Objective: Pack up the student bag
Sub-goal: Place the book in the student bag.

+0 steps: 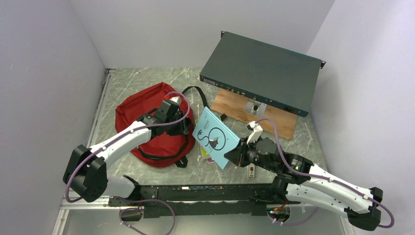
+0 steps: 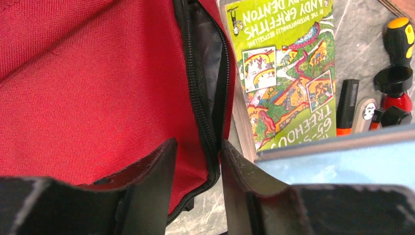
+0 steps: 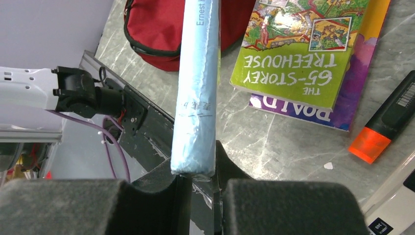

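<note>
The student bag (image 1: 142,110) is a red backpack lying left of centre, its black zip (image 2: 195,83) gaping along the right edge. My left gripper (image 1: 183,128) hangs over that edge. In the left wrist view the left gripper (image 2: 198,144) stands partly open, with the zip edge and red fabric (image 2: 98,88) between its fingers and a gap still showing. My right gripper (image 1: 236,154) is shut on the lower edge of a light blue book (image 1: 215,137), held upright and tilted beside the bag. In the right wrist view the right gripper (image 3: 195,169) pinches the blue book's (image 3: 195,98) spine end.
A green paperback (image 3: 298,49) lies on a purple book (image 3: 342,98) on the marble table, next to the bag. An orange highlighter (image 3: 386,122), a white tag (image 3: 391,205) and a yellow-handled screwdriver (image 2: 399,39) lie nearby. A teal metal box (image 1: 262,73) and a wooden board (image 1: 254,115) stand at the back right.
</note>
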Controlling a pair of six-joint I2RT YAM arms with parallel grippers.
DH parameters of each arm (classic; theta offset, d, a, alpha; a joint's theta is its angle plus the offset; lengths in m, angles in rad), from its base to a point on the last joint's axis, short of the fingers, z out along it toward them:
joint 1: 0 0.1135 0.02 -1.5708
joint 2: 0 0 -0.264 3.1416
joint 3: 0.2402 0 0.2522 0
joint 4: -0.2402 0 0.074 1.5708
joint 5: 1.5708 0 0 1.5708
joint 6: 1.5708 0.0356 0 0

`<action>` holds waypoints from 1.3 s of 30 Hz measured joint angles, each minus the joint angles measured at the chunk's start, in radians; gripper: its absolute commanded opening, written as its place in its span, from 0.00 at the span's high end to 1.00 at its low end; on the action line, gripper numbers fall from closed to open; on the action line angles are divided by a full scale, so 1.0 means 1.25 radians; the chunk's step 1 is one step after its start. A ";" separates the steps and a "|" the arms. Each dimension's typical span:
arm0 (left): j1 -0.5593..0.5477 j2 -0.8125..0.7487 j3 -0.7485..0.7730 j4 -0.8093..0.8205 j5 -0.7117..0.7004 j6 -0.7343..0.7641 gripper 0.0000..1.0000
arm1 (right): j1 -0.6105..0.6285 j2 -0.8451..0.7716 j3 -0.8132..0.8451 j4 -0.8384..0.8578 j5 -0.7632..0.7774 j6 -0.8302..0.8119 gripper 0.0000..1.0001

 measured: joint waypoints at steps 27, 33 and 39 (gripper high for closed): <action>0.015 0.031 0.309 -0.305 -0.062 0.299 1.00 | -0.002 0.185 -0.011 0.200 -0.293 0.236 1.00; 0.015 0.025 0.309 -0.320 -0.059 0.314 0.91 | -0.017 0.355 -0.006 0.318 -0.298 0.326 1.00; 0.015 -0.002 0.312 -0.331 -0.034 0.314 0.43 | -0.078 0.508 0.025 0.447 -0.309 0.340 1.00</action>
